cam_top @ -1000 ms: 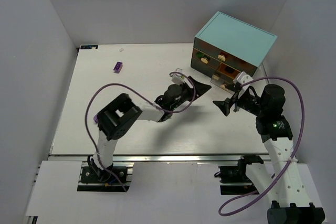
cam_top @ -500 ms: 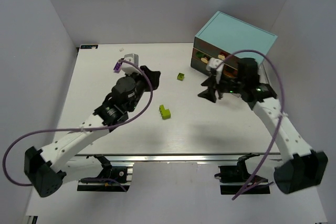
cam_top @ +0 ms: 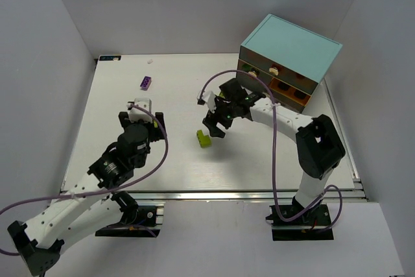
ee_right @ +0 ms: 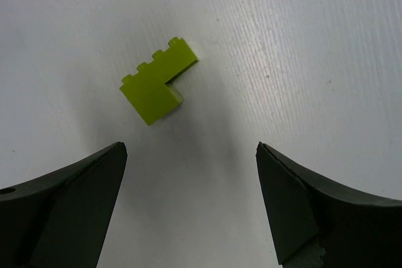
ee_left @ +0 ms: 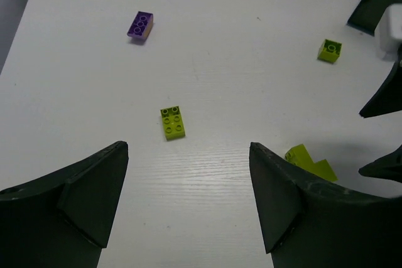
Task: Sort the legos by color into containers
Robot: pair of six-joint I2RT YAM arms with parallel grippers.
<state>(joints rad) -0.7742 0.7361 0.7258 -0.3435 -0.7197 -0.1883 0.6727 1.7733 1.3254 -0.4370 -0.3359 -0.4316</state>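
A lime-yellow stepped lego (cam_top: 203,138) lies mid-table; it also shows in the right wrist view (ee_right: 157,86) and the left wrist view (ee_left: 311,161). My right gripper (cam_top: 214,128) hovers open just right of it, empty, with the lego ahead of the jaws (ee_right: 188,152). My left gripper (cam_top: 141,117) is open and empty over the left part of the table (ee_left: 188,149). Ahead of it lie a lime 2x3 lego (ee_left: 172,122), a purple lego (ee_left: 140,26) (cam_top: 145,82) and a small lime lego (ee_left: 330,50). The drawers (cam_top: 272,79) sit in the light-blue-topped cabinet (cam_top: 292,47).
The cabinet stands at the far right corner near the white side wall. A small white scrap (cam_top: 150,61) lies at the table's far edge. The right arm (cam_top: 279,111) stretches across the table's middle from the right.
My left gripper has moved from the table's middle to the left. My right gripper has moved from the cabinet leftward to the lime stepped lego. Lime legos now lie uncovered.
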